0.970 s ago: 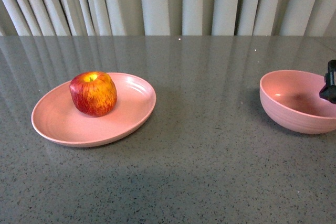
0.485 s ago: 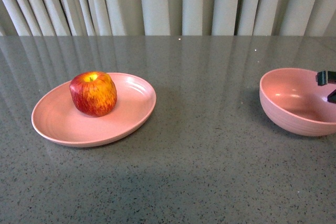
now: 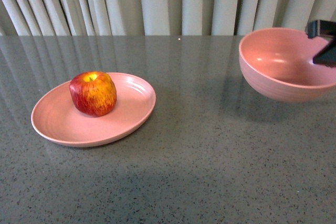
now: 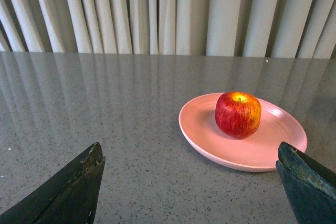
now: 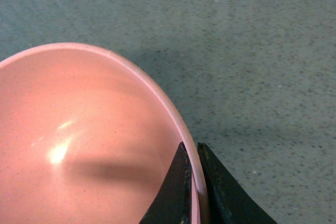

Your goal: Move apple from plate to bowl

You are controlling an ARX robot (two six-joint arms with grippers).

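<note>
One apple point(image 3: 93, 94), not yet moved. It sits upright on the pink plate point(image 3: 134, 109), toward the plate's 12 o'clock side, at about 9 o'clock on the tabletop point(image 3: 199, 171).

The pink bowl point(image 3: 278, 61) is at 2 o'clock, empty and well apart from the plate. It hangs clear of the tabletop with its shadow beneath.

Right gripper point(image 5: 190, 156): jaws nearly closed, pinching the bowl's rim, one finger inside the wall and one outside.

Left gripper point(image 4: 189, 150): jaws spread wide, holding nothing, facing the plate from short of it.

Judgement: the whole transfer is left to do. The apple must be grasped, carried and released into the bowl.

Hidden: the front view cuts off the bowl's 3 o'clock edge and most of the right gripper. The left arm is absent from the front view. The right wrist view shows only part of the bowl.
</note>
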